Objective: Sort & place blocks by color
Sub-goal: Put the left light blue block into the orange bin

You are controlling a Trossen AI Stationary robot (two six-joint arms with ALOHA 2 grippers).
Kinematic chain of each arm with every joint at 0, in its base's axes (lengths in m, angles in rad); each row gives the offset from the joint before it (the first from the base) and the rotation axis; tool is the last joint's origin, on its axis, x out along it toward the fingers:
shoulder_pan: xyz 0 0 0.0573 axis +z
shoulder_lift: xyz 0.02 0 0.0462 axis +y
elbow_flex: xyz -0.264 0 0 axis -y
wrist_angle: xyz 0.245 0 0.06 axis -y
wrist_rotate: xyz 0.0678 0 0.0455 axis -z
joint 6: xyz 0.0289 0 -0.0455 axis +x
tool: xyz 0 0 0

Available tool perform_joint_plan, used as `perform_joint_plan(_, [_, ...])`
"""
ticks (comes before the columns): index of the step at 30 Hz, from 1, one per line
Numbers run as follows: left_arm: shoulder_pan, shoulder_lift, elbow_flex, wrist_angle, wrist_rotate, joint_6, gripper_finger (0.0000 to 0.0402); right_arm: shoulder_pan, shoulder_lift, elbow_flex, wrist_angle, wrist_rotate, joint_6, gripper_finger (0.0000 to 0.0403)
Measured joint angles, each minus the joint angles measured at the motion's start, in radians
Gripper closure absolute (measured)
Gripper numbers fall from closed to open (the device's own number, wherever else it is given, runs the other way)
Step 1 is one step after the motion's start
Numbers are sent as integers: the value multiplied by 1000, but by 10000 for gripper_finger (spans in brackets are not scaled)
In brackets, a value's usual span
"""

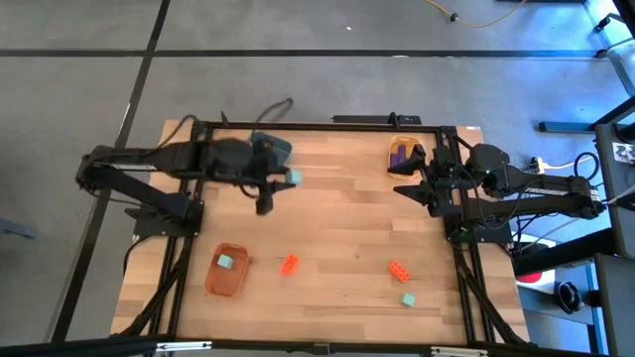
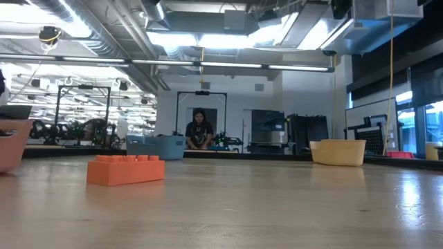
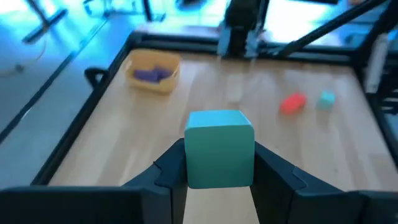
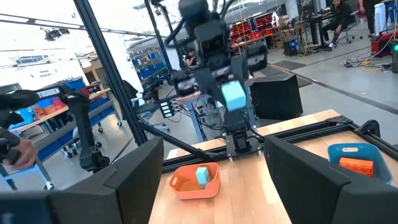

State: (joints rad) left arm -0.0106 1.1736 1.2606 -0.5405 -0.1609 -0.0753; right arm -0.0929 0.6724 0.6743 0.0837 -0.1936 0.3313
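Left gripper point(image 1: 290, 178) fingers clamped on teal block point(image 3: 219, 156) above surface point(image 1: 337, 218), right gripper point(image 1: 409, 188) fingers spread wide, empty, near yellow bowl point(image 1: 404, 153).

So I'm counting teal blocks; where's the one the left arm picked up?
The teal block is held in the left gripper, raised over the table's far left, near the blue bowl.

Blue bowl point(image 1: 266, 145) mostly hidden under left arm

Wood-plank table point(image 1: 337, 228) w/ satin sheen; smooth plastic blocks point(image 1: 399, 270); matt black end effector fingers point(image 3: 283, 177).
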Motion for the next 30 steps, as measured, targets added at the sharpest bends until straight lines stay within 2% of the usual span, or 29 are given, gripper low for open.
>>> perform_joint_plan(3, [50, -26, -27, 125, 109, 15, 277, 0, 0, 0, 0, 1, -3, 123])
perform_joint_plan(7, [85, -54, -154, 346, 211, -30, 277, 0, 2, 0, 1, 14, -3, 123])
perform_joint_plan(14, [106, -76, -426, 887, 258, -204, 277, 0, 12, 0, 2, 16, -4, 123])
perform_joint_plan(17, [118, -76, -494, 1047, 254, -260, 275, 0, 16, 0, 1, 16, -25, 123])
perform_joint_plan(30, [124, -77, -508, 1072, 242, -311, 271, 0, 20, 0, 3, 17, -100, 123])
